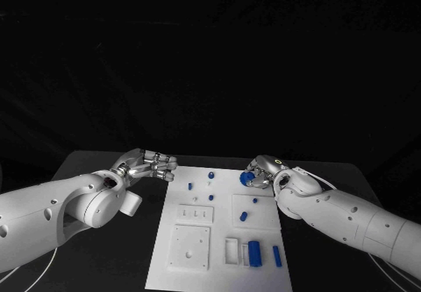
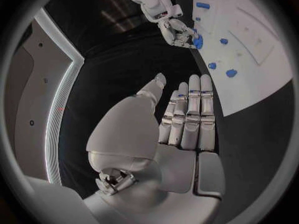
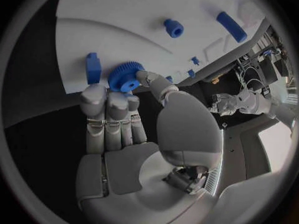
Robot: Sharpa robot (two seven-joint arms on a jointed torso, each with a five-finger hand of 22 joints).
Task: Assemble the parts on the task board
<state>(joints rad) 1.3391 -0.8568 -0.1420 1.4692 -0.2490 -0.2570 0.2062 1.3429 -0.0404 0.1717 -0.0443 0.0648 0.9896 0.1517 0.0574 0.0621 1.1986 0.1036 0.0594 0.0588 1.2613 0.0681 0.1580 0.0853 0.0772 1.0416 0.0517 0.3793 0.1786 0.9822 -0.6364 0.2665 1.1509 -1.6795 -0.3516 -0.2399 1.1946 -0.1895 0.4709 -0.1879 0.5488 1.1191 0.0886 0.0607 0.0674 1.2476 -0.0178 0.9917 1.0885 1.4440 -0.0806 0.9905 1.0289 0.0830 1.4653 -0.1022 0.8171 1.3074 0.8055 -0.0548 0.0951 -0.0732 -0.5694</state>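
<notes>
While the board (image 1: 219, 267) lies lengthwise before you on the black table (image 1: 87, 170), its nearest end carries two long blue bars (image 1: 254, 252) lying beside a white slotted block (image 1: 232, 249), likely parked there until they are needed. Further along, a small blue part (image 1: 244, 215) sits on a raised panel, and short pegs (image 1: 212, 198) stand upright towards the far end. At that far edge your right hand (image 1: 259, 171) pinches a blue gear (image 3: 126, 76) between thumb and fingertips, just over the board, seemingly ready to seat it. Your left hand (image 1: 149, 165) hovers off the board's far left corner, fingers straight and pressed together, holding nothing, probably kept clear
</notes>
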